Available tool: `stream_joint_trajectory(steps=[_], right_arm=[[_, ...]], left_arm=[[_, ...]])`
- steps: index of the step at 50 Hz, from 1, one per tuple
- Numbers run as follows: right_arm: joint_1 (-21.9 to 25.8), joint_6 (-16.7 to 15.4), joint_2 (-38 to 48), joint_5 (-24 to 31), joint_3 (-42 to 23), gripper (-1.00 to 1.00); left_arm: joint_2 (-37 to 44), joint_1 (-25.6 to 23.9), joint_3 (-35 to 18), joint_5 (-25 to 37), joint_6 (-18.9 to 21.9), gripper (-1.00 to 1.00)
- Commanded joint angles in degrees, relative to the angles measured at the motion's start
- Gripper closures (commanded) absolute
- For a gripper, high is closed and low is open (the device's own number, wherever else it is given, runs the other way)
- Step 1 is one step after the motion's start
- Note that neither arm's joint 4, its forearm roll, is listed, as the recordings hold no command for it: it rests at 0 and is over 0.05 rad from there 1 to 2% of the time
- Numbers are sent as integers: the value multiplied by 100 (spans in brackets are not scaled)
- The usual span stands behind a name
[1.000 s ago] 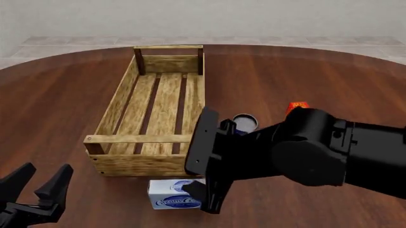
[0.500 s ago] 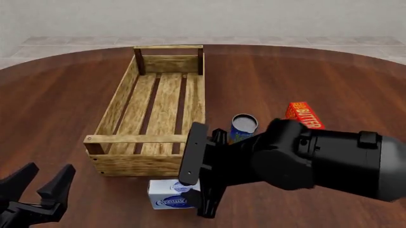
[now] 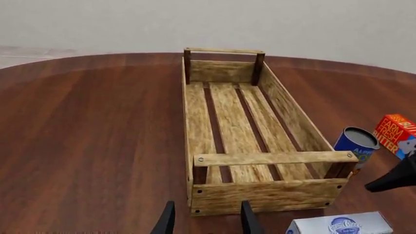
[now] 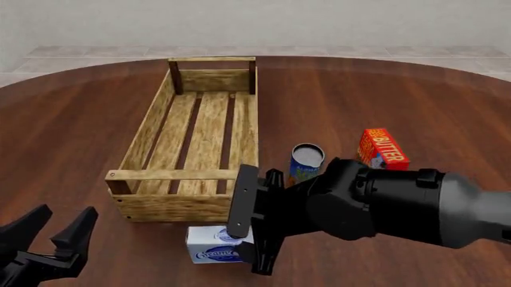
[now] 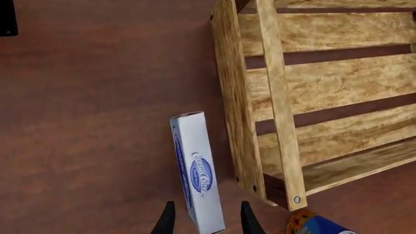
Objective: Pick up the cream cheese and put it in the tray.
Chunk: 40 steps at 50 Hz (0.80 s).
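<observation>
Spanning dark wood table (image 4: 415,95), pale wall (image 4: 319,24) beyond

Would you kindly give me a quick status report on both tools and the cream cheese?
Right tool open, straddling cream cheese on table. Left tool open, idle. Tray just beyond the box, near wall between them. Can and butter box off to the right.
</observation>
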Motion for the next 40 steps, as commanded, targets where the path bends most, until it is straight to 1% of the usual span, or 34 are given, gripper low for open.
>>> stream_joint_trajectory(steps=[1,4,9,19,23,32,34,40], right_arm=[[-58,-34,166,-184,147,-100],[-42,22,189,-198,136,-100],[-95,-41,222,-197,129,-100],[-1,53,383,-341,237,-100],[-67,-28,484,-429,289,-100],[-79,-27,590,-496,304,-100],[-157,-105,630,-534,319,-100],[-215,-168,706,-647,377,-100]], left_arm=[[-8,-24,0,28,16,-100],[-17,-39,0,38,18,-100],[-40,-41,0,59,18,-100],[-40,-68,0,66,26,-100],[-56,-81,0,85,28,-100],[-24,-103,1,59,35,-100],[-23,-107,0,58,39,-100],[-43,-118,0,82,40,-100]])
